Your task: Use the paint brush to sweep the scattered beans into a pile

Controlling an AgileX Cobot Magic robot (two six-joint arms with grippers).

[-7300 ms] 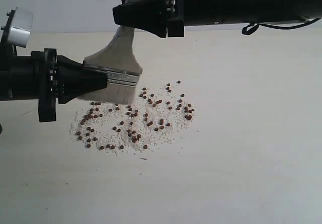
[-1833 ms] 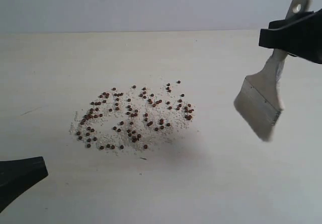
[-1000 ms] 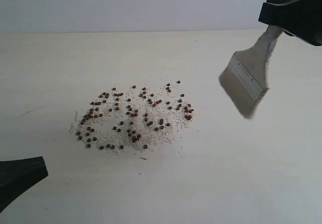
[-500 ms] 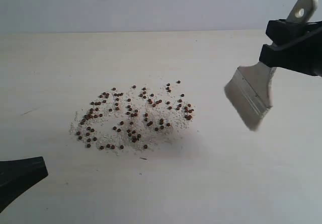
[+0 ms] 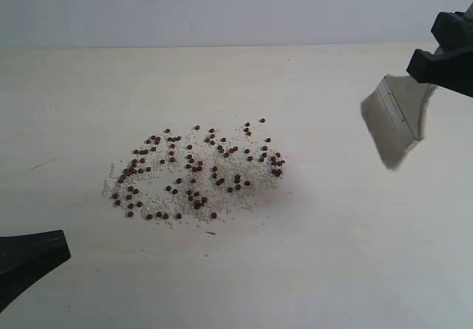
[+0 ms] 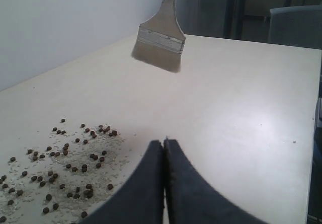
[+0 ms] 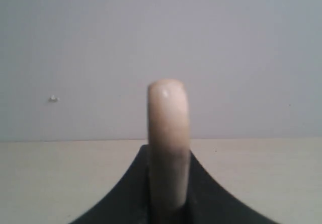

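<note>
Beans (image 5: 196,174), small, round and dark reddish-brown, lie scattered over an oval patch of fine whitish crumbs (image 5: 222,196) around the middle of the pale matte desk (image 5: 332,262), well apart from its far edge. The paint brush (image 5: 395,122) hangs clear of the surface toward the desk's right edge, tilted and clamped by the black right gripper (image 5: 447,59). The left gripper (image 5: 33,259) sits low by the near left corner.

Left wrist view: its tapered dark fingers (image 6: 148,183) are pressed together on nothing, just beside the beans. Beyond them show the brush's ribbed silver ferrule (image 6: 161,38) and flat pale bristles (image 6: 156,58).

Right wrist view: the rounded, light wooden handle (image 7: 167,128) stands edge-on, gripped between the dark jaws.
</note>
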